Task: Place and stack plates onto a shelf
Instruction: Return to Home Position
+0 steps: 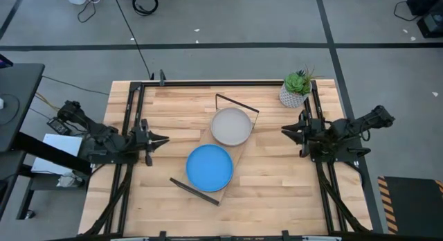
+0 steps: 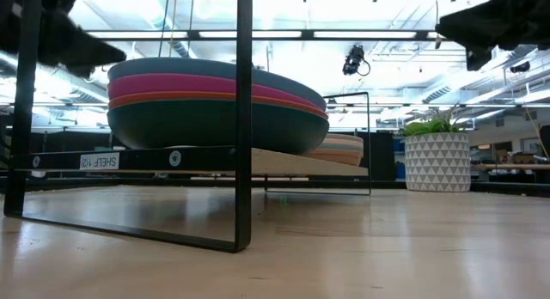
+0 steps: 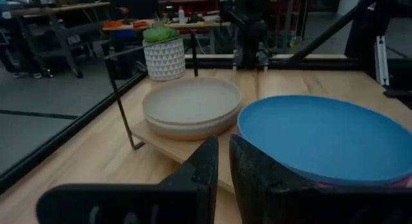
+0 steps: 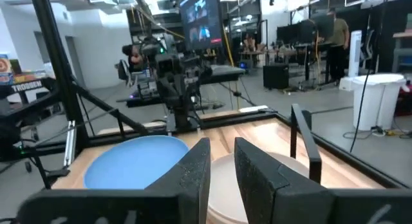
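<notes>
The shelf (image 1: 240,154) lies slantwise mid-table, a light board with black frame ends. On its nearer half sits a stack topped by the bright blue plate (image 1: 210,167) (image 3: 322,137); in the low view this stack (image 2: 206,101) shows teal, orange and pink rims below the top plate. On the farther half rests a shorter stack topped by a pale cream-grey plate (image 1: 230,126) (image 3: 191,102). My left gripper (image 1: 165,138) (image 3: 223,166) hovers left of the shelf, my right gripper (image 1: 284,131) (image 4: 222,166) right of it. The left is shut, the right part open, and both hold nothing.
A small plant in a white patterned pot (image 1: 295,93) (image 2: 436,161) stands near the table's far right corner. Black rails (image 1: 131,123) run along the left and right table edges. Bare slatted wood lies near and far of the shelf.
</notes>
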